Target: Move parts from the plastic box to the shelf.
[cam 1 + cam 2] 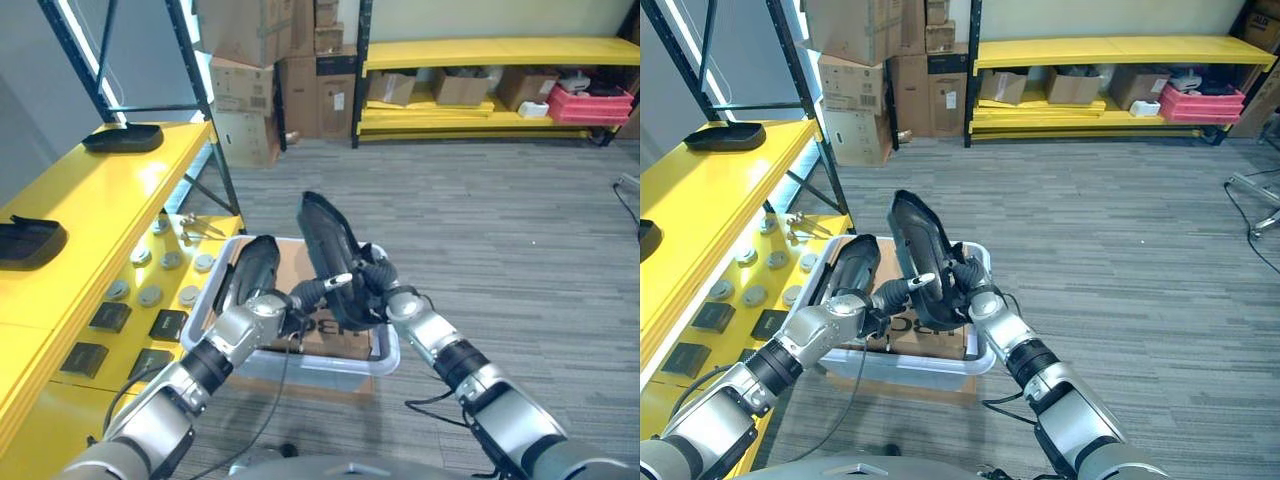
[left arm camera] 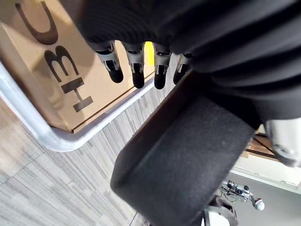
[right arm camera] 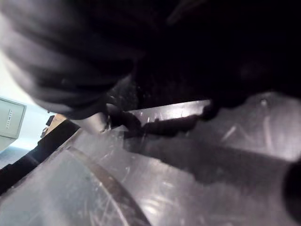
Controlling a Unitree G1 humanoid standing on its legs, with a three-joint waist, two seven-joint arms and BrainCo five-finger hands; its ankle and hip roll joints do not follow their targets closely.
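The right hand has its fingers curled round a long black part, holding it above the plastic box. The part's long axis runs up toward eleven o'clock, its free end tipped away from the robot. The left hand sits just beside it, fingers straight and holding nothing, with a second black part lying in the box to its left. The yellow shelf lies at nine o'clock (two similar parts already rest there), so the carry likely swings leftward.
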